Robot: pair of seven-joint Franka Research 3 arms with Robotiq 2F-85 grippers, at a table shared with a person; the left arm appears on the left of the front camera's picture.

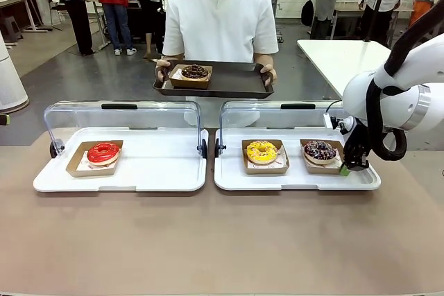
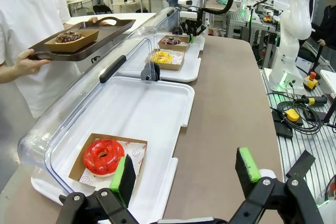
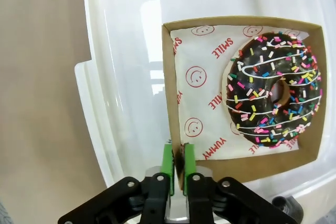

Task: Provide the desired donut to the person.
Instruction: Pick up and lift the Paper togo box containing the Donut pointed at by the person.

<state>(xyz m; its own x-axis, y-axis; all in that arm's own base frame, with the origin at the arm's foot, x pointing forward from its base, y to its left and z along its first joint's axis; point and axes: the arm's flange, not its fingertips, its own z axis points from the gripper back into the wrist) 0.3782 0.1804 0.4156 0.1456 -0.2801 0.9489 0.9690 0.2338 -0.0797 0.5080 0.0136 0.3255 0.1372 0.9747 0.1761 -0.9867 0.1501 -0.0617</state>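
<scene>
A chocolate donut with coloured sprinkles (image 1: 320, 150) (image 3: 273, 90) lies in a brown cardboard tray (image 3: 173, 77) at the right end of the right white case. My right gripper (image 1: 345, 168) (image 3: 178, 163) is shut on that tray's near wall, green pads pinching the card. The person (image 1: 220, 22) stands across the table holding a dark serving tray (image 1: 236, 88) with a chocolate donut (image 1: 194, 72) in its own box. My left gripper (image 2: 185, 169) hangs open with nothing between its fingers, beside the red donut (image 2: 103, 156) (image 1: 103, 152).
A yellow donut (image 1: 261, 151) sits left of the sprinkled one in the right white case (image 1: 291, 179). Both cases have clear lids (image 1: 125, 119) raised at the back. The left white case (image 1: 159, 171) holds the red donut. Bare brown tabletop (image 1: 222, 240) lies in front.
</scene>
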